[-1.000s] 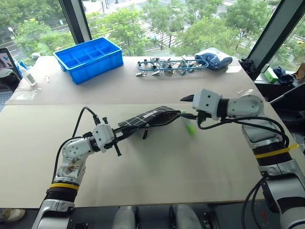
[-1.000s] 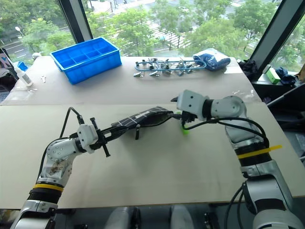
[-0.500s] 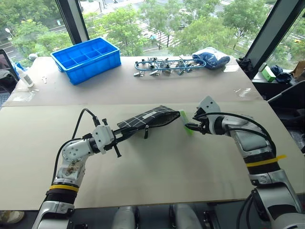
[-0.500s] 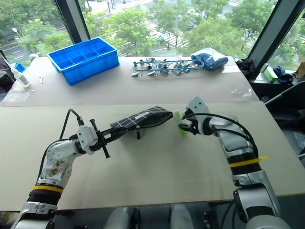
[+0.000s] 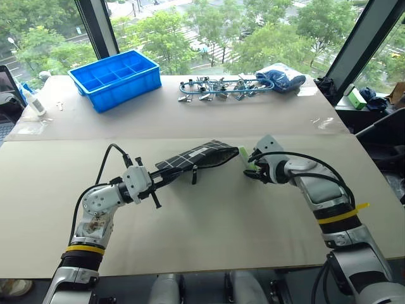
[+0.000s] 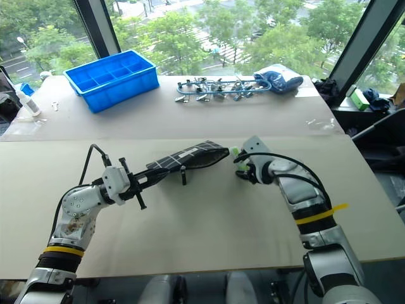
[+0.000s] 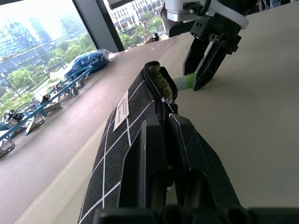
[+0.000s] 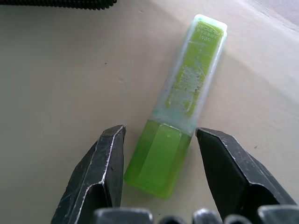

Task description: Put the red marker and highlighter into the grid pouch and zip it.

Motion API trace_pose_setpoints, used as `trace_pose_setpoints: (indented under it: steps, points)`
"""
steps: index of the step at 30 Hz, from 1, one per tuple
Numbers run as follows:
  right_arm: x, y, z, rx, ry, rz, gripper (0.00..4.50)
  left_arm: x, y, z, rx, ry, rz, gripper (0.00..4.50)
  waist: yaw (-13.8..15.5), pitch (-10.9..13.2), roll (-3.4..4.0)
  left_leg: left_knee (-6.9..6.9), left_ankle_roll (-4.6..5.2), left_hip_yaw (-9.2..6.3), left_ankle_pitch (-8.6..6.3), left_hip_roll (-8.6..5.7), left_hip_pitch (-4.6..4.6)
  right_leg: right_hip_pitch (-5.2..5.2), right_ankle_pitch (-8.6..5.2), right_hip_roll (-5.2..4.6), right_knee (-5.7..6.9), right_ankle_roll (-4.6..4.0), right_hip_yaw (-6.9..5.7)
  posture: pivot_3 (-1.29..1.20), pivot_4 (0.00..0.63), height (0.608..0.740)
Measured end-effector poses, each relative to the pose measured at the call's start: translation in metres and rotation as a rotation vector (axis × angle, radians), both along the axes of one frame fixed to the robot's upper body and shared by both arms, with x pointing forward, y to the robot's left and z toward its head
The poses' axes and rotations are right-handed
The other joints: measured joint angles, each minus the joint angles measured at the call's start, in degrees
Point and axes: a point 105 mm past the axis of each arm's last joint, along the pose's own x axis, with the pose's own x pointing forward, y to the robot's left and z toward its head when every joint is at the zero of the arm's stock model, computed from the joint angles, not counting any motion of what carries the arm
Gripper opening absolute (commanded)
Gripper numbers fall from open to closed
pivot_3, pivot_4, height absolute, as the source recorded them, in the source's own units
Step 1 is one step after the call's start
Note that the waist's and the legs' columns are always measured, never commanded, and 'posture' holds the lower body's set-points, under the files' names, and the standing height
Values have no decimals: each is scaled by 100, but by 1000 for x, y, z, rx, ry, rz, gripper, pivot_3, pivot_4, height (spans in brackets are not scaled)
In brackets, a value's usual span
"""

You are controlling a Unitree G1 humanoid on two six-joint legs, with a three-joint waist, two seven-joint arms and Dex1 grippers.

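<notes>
Nearest you, your left gripper (image 5: pixel 166 180) is clamped tight on one end of the grid pouch (image 5: pixel 196 156), holding it off the table (image 5: pixel 209 234) so it reaches out toward the right arm. The left wrist view looks straight along the pouch: white label (image 7: pixel 122 110) on its side, and the far end gaping open toward the highlighter (image 7: pixel 185 82).

Just past that open mouth your right gripper (image 5: pixel 249 169) is down at the tabletop, angled downward, jaws parted with one finger on each side of the highlighter (image 8: pixel 180 108). The right wrist view has the bright green cap sitting between the two black fingers (image 8: pixel 103 173), a sliver of table showing on either side, so they straddle it without pinching. The highlighter lies flat on the table, pale body pointing away from the gripper, just beside the pouch's open end.

You can't see a red marker.

Farther back, across the seam in the table, a blue compartment bin (image 5: pixel 117 76) sits to the left, a heap of metal clips (image 5: pixel 218 87) in the middle, and a blue bag (image 5: pixel 283 76) beside them to the right.
</notes>
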Motion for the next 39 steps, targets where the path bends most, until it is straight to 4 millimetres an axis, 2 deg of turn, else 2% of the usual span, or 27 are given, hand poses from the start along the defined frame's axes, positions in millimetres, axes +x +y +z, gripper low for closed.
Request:
trace_pose_setpoints:
  steps: [2,9,12,14,17,19,20,21,22,23,26,27,29,33,39]
  points:
    - [-1,2,-1,-7,-3,8,1008,0,0,0,1,0,1,0,-8,-1,-1,0,0,0,0,0,2,1,0,0,2,0,0,0,150,740]
    - [1,-1,1,-20,-24,11,1004,0,-1,0,5,-6,1,0,-4,-1,-1,0,0,0,0,0,1,1,0,-1,2,0,0,0,150,740]
    - [14,-23,10,-72,-78,-63,1004,0,-1,-1,11,-7,0,0,15,2,2,1,0,2,0,-6,-8,-5,4,-6,0,6,1,0,150,740]
    - [30,-47,35,-97,-171,-155,1004,0,-1,-1,13,-7,-1,0,18,4,5,1,0,5,0,-8,-16,-14,6,-7,-2,10,5,0,150,740]
    - [46,-78,102,-133,-412,-233,1004,0,-2,-1,13,-8,-2,0,11,5,7,-7,0,6,0,-4,-16,-19,4,-1,-5,6,5,0,150,740]
    - [42,-77,132,-133,-531,-172,1004,0,-2,-1,13,-8,-3,0,6,5,7,-14,0,6,0,-1,-14,-18,1,2,-10,2,4,0,150,740]
    - [34,-70,143,-155,-584,-81,1004,0,-3,-1,12,-10,-4,0,6,5,7,-21,0,6,0,-2,-14,-18,0,1,-15,3,3,0,150,740]
    - [24,-61,144,-188,-610,20,1004,1,-3,0,11,-11,-5,0,8,5,7,-29,0,5,0,-2,-11,-14,0,1,-22,3,2,0,150,740]
    - [14,-52,139,-229,-607,122,1004,1,-4,0,9,-13,-7,0,11,5,6,-31,0,5,0,-2,-9,-10,0,1,-26,3,2,0,150,740]
    - [0,-40,121,-276,-565,257,1004,1,-4,0,8,-13,-8,0,10,5,6,-31,1,4,-1,-2,-8,-7,0,-1,-28,4,2,0,150,740]
    - [-34,-26,74,-385,-404,520,1004,2,-6,1,4,-14,-11,0,30,5,6,-22,5,6,-3,-8,-13,-8,2,-9,-32,14,6,0,150,740]
    - [-42,-23,66,-404,-371,573,1004,1,-6,0,4,-14,-11,0,28,5,6,-19,6,6,-3,-8,-13,-8,3,-9,-31,15,8,0,150,740]
    - [-48,-18,67,-424,-371,619,1004,1,-6,0,3,-14,-12,0,13,5,6,-2,10,4,-6,-4,-11,-7,4,-6,-22,15,9,0,150,740]
    - [-40,-10,74,-477,-446,605,1004,1,-7,0,2,-13,-15,0,-1,5,6,-1,10,3,-6,-1,1,0,4,0,-13,11,7,0,150,740]
    - [-36,2,52,-489,-428,638,1004,1,-8,0,6,-11,-25,0,42,5,6,4,8,6,-5,-6,-9,-2,4,-4,-15,12,6,0,150,740]
